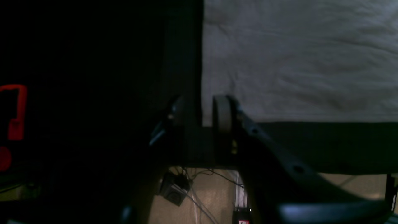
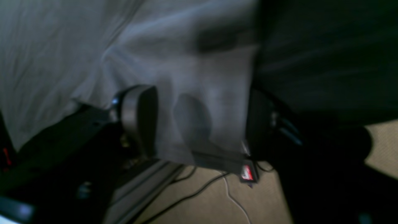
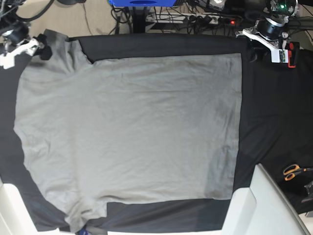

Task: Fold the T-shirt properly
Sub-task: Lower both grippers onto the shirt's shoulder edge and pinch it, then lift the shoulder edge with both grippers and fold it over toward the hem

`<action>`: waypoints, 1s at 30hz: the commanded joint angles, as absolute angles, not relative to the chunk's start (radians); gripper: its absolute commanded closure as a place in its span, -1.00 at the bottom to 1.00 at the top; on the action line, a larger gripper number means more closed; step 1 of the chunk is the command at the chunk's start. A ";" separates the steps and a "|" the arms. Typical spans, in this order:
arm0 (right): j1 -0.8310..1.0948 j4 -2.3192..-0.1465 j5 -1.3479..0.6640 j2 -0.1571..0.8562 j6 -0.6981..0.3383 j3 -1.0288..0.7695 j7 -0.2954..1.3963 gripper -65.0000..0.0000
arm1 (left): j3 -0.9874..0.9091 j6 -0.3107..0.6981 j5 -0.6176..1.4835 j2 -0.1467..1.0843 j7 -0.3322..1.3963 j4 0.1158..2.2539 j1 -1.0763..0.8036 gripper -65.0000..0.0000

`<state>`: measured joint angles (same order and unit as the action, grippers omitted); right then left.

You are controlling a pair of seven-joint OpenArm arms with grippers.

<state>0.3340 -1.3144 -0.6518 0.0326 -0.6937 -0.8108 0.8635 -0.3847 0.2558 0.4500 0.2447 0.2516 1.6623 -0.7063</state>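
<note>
The grey T-shirt [image 3: 132, 127] lies spread flat on the black table cloth [image 3: 274, 122]. Its hem is to the right and its sleeves are to the left. My left gripper [image 3: 251, 53] is at the shirt's far right corner. In the left wrist view [image 1: 198, 119] its jaws stand slightly apart, clear of the corner of the shirt [image 1: 295, 62]. My right gripper [image 3: 44, 49] is at the far left sleeve. In the right wrist view [image 2: 199, 124] it is wide open with the sleeve cloth [image 2: 211, 93] between its fingers.
Orange-handled scissors [image 3: 292, 171] lie on the cloth at the right edge. A white block [image 3: 259, 200] stands at the front right. Cables and a power strip [image 3: 205, 19] lie on the floor beyond the table's far edge.
</note>
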 commanded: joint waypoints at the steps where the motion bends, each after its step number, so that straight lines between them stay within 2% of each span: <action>1: 0.348 -1.322 -0.644 0.038 -0.698 -0.791 0.883 -0.07 | -0.387 0.255 0.460 0.255 0.231 1.678 -0.714 0.51; 6: 0.349 -1.320 -0.644 0.038 -0.698 -0.762 0.878 0.01 | -0.390 0.255 0.461 0.228 0.231 1.676 -0.713 0.51; 7: 0.348 -1.320 -0.644 0.038 -0.698 -0.762 0.878 0.10 | -0.392 0.255 0.461 0.217 0.231 1.676 -0.711 0.51; 9: 0.344 -1.320 -0.644 0.039 -0.698 -0.763 0.878 0.43 | -0.386 0.257 0.461 0.209 0.232 1.676 -0.711 0.51; 11: 0.343 -1.320 -0.642 0.041 -0.698 -0.763 0.881 0.90 | -0.380 0.259 0.463 0.208 0.232 1.676 -0.711 0.48; 12: 0.343 -1.320 -0.641 0.041 -0.698 -0.762 0.881 1.00 | -0.380 0.259 0.467 0.206 0.232 1.675 -0.711 0.47; 13: 0.344 -1.320 -0.641 0.041 -0.698 -0.762 0.880 0.98 | -0.380 0.259 0.484 0.205 0.232 1.675 -0.711 0.45; 14: 0.344 -1.320 -0.641 0.041 -0.698 -0.762 0.878 0.92 | -0.380 0.259 0.515 0.206 0.232 1.673 -0.711 0.38; 15: 0.344 -1.320 -0.641 0.041 -0.698 -0.762 0.878 0.95 | -0.380 0.260 0.549 0.209 0.234 1.667 -0.711 0.27; 18: 0.344 -1.320 -0.641 0.044 -0.698 -0.763 0.877 0.99 | -0.380 0.260 0.651 0.229 0.234 1.621 -0.708 -0.30; 20: 0.346 -1.320 -0.641 0.044 -0.698 -0.762 0.877 0.99 | -0.380 0.260 0.685 0.231 0.234 1.581 -0.687 -0.50; 30: 0.348 -1.320 -0.639 0.045 -0.698 -0.762 0.878 0.99 | -0.378 0.260 0.685 0.206 0.234 1.412 -0.598 -0.42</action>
<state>0.3443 -1.3113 -0.6285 0.0330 -0.6926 -0.7609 0.8833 -0.3740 0.2550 0.6811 0.2005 0.2497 1.4006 -0.5919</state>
